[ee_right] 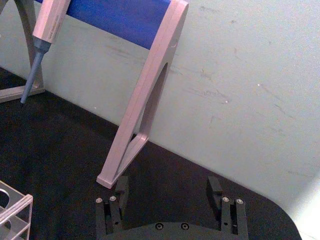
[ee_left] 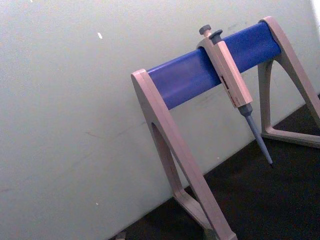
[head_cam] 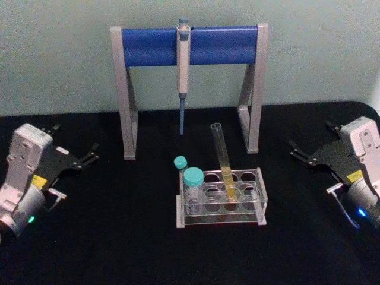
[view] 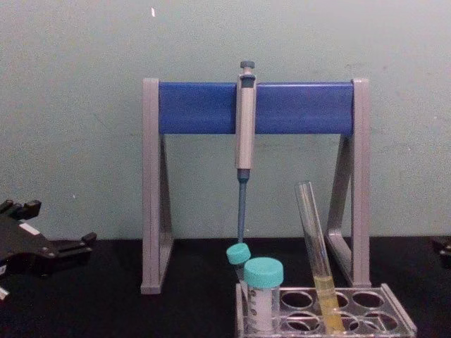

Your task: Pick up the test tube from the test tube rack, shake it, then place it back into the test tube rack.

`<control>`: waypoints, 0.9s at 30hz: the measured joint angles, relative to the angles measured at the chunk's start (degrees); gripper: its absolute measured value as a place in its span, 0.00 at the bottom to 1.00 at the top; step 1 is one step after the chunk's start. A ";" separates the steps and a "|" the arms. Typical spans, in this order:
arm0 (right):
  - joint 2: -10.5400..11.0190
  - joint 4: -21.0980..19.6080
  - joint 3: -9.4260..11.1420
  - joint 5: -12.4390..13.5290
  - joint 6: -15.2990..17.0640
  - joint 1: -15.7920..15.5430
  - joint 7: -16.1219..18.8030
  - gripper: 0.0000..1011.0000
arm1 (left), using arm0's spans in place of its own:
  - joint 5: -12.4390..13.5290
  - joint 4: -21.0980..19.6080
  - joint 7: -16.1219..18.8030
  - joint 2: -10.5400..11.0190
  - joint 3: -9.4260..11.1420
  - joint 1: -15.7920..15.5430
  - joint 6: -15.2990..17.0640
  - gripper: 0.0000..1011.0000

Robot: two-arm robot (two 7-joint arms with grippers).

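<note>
The test tube (head_cam: 221,155) is a long clear glass tube with yellow liquid low down. It leans in a front-row hole of the clear test tube rack (head_cam: 262,196) at the table's middle. From the chest it shows as the test tube (view: 315,243) rising out of the rack (view: 396,318). My left gripper (head_cam: 73,175) rests open near the table's left edge, well clear of the rack. Near the right edge my right gripper (head_cam: 313,170) is open too, its fingers (ee_right: 121,188) spread with nothing between them.
Two teal-capped tubes (head_cam: 192,178) stand in the rack's left end. Behind the rack is a grey-and-blue pipette stand (head_cam: 148,46) with a pipette (head_cam: 183,65) hanging from it, against the pale wall. Black tabletop lies on both sides of the rack.
</note>
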 joint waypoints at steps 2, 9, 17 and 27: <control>0.01 0.00 0.00 0.01 -0.01 0.00 0.00 0.99 | 0.00 0.00 0.00 0.00 0.00 0.00 0.00 0.99; 0.03 0.00 0.00 0.01 -0.01 0.00 0.00 0.99 | 0.00 0.00 0.00 0.00 0.00 0.00 0.00 0.99; 0.03 0.00 0.00 0.00 -0.01 0.00 0.00 0.99 | 0.00 0.00 0.00 0.00 0.00 0.00 0.00 0.99; 0.03 0.00 0.00 0.00 0.00 0.00 0.00 0.99 | 0.00 0.00 0.00 0.00 0.00 0.00 0.00 0.99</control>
